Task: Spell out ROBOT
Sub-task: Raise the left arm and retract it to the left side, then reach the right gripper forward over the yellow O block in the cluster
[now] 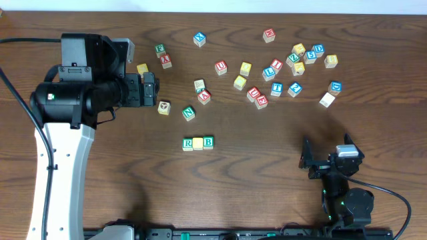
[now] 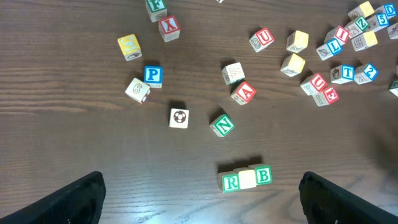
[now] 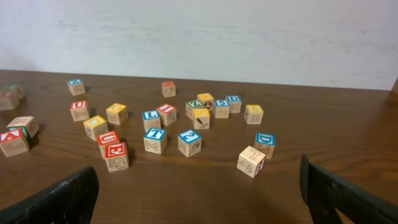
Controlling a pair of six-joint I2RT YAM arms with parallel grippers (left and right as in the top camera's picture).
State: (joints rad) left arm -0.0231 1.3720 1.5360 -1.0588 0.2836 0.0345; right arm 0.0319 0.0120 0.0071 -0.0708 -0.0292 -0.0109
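Observation:
Three blocks stand in a touching row at the table's middle: a green R block, a yellow-faced block whose letter is washed out by glare, and a green B block. In the left wrist view they are the R, the pale block and the B. A blue T block lies in the right cluster and shows in the right wrist view. My left gripper is open and empty, up and left of the row. My right gripper is open and empty near the front right.
Loose blocks lie scattered across the far half: a green N, red A, blue P, a soccer-ball block and red U. A dense cluster sits at the far right. A pale block lies nearest the right gripper.

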